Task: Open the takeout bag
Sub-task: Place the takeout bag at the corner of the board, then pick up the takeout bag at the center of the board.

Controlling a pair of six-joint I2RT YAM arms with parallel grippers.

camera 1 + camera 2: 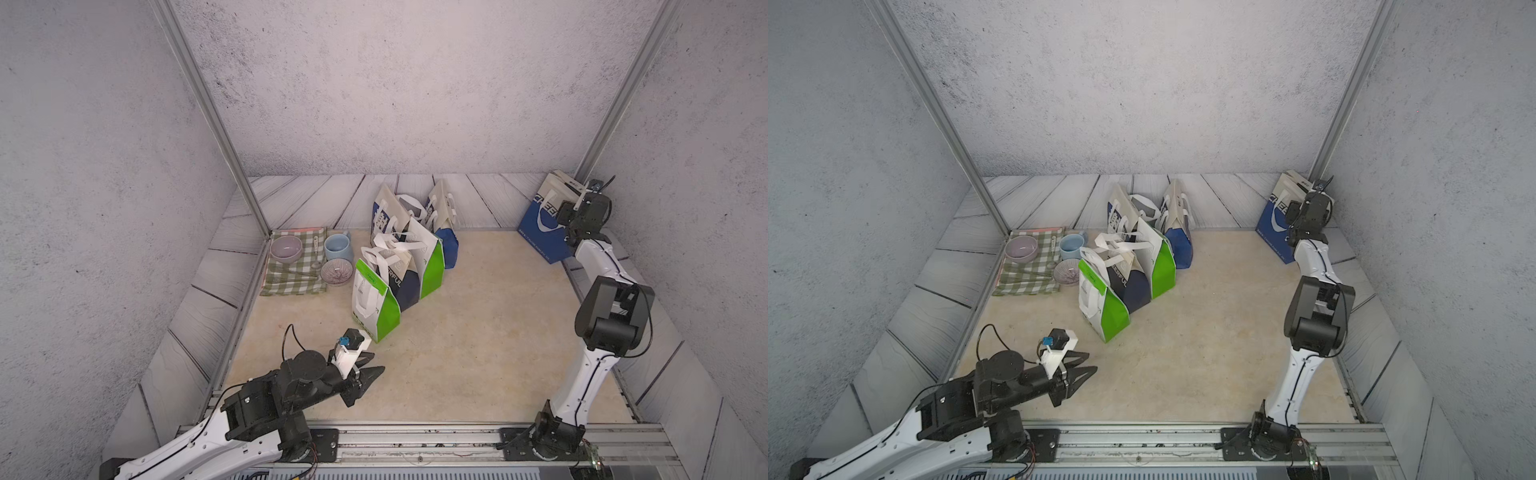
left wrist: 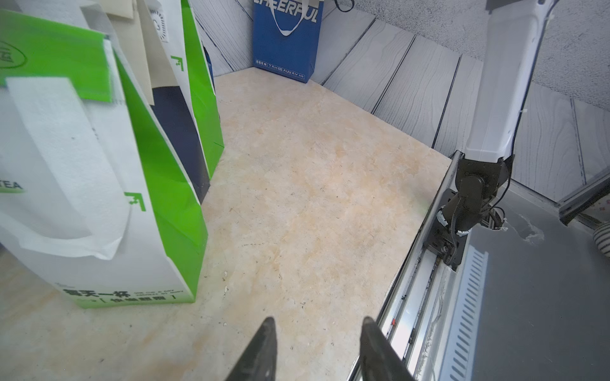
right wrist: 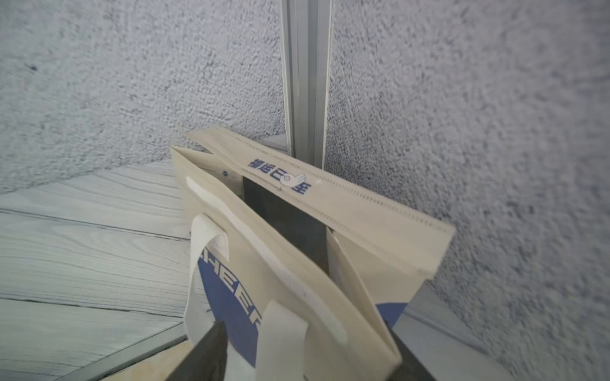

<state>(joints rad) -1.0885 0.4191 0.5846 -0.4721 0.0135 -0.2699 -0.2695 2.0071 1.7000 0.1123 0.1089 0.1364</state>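
Note:
The takeout bag (image 1: 540, 235) (image 1: 1273, 235) is blue below and beige above, with "CHEERFUL" printed on it, and it stands in the far right corner. In the right wrist view the takeout bag (image 3: 297, 270) gapes at the top. Its beige flap (image 3: 346, 204) stands away from the near wall, with a dark inside between them. My right gripper (image 3: 307, 354) is open, its fingers spread either side of the bag's near wall and white handle (image 3: 280, 333). My left gripper (image 1: 377, 360) (image 1: 1092, 360) (image 2: 318, 319) hovers well above the table at the front left, open and empty.
A row of green-and-white and blue bags (image 1: 376, 303) stands mid-table, close beyond the left gripper. A checked cloth (image 1: 291, 278) at the far left carries one bowl, with another bowl and a blue mug (image 1: 336, 246) beside it. A metal rail (image 1: 415, 440) runs along the front edge.

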